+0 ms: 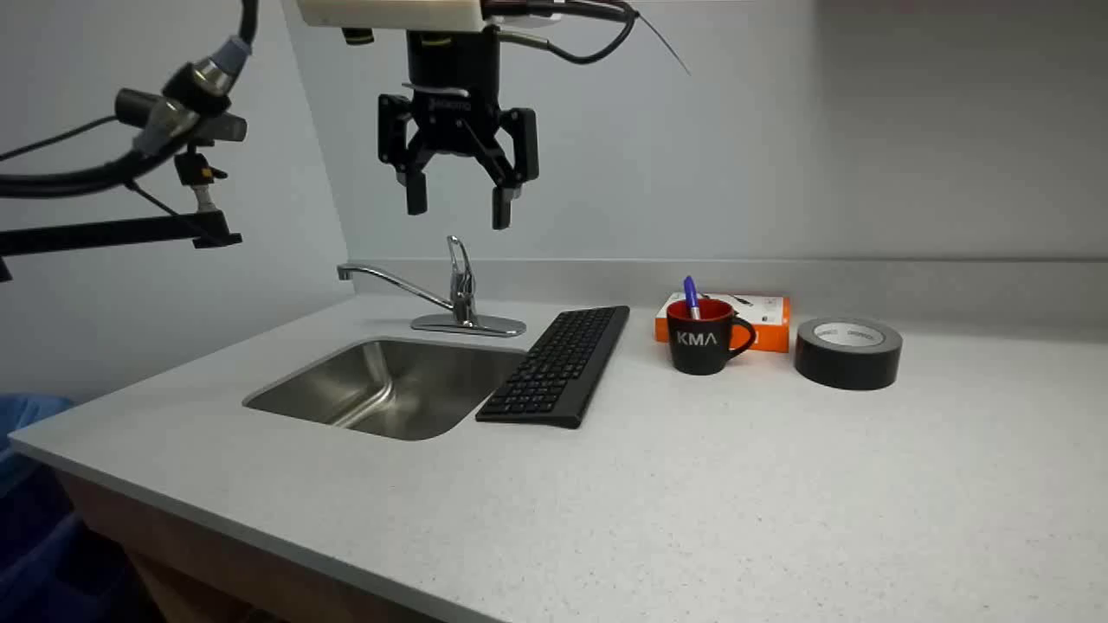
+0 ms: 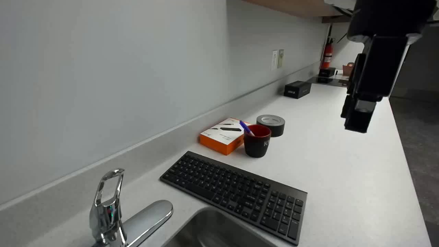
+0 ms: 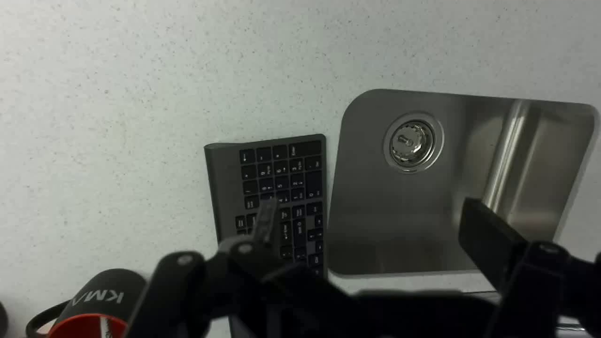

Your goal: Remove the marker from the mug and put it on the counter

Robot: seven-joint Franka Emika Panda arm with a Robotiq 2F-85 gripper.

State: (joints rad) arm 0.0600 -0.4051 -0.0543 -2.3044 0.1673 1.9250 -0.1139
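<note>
The marker [image 1: 690,290] is contained in the mug [image 1: 699,348], tilted, with its blue end raised above the rim and its pale section partly covered by the cup's wall. From left to right in an exterior view, blue plastic [image 1: 39,433] is seen beyond the edge of the counter [image 1: 736,502], low down and in shadow. Above it, a black bracket [image 1: 112,232] is shown. The steel sink [image 1: 389,389] is set into the counter, and the chrome faucet [image 1: 465,298] is mounted behind it. Higher up, the gripper [image 1: 459,210] is suspended with its fingers pointed down and spread wide apart; nothing is gripped between them. In the wrist view, the fingers are seen over the keyboard [image 1: 558,368] and the sink. The keyboard is laid just beside the sink, its keys faced up. Farther right, an orange-and-white box [image 1: 770,329] is placed behind the mug; whether the two are touching cannot be told. The mug is stood upright, its handle turned toward the black tape roll [image 1: 848,363], which is laid flat nearby. In the wrist view, part of the mug is shown, with a pale strip of the marker inside.
</note>
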